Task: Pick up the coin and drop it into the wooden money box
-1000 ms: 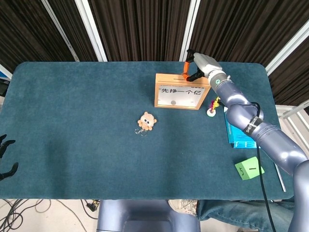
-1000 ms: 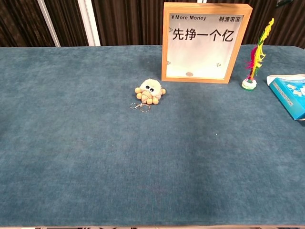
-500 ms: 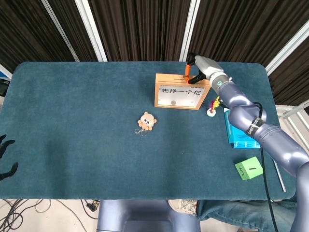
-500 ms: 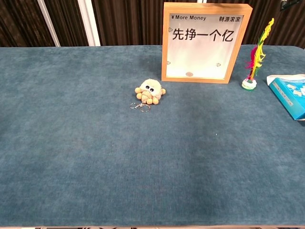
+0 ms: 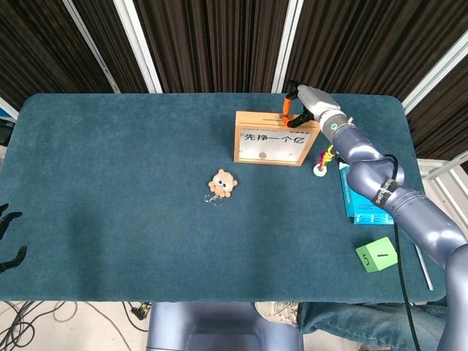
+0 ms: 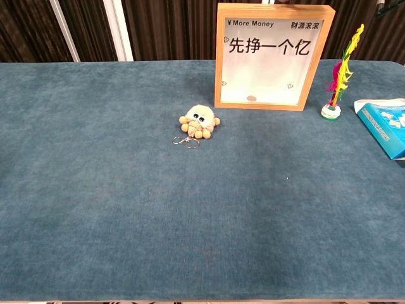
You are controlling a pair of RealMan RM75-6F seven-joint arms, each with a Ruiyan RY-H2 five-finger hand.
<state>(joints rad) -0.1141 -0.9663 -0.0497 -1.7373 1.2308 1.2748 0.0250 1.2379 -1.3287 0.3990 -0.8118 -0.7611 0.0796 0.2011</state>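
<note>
The wooden money box point(image 5: 272, 138) stands upright at the table's far right of centre, with a white front bearing printed characters; it also shows in the chest view point(image 6: 272, 56). A small coin point(image 6: 251, 98) lies at the bottom inside it, behind the front pane point(image 5: 262, 155). My right hand point(image 5: 298, 108) hovers over the box's top right corner with its fingers spread in an arc, and I see an orange object between them. Only the dark fingers of my left hand point(image 5: 9, 238) show, apart and empty, off the table's near left edge.
A plush octopus keyring point(image 5: 222, 183) lies in front of the box. A feather shuttlecock point(image 5: 322, 162) stands at the box's right, with a blue carton point(image 5: 358, 201), a green cube point(image 5: 377, 254) and a thin metal rod point(image 5: 424, 269) nearer along the right side.
My right hand has shifted slightly right along the top of the box, and its fingers are about as open as before. The coin inside the box and the left hand have not moved.
</note>
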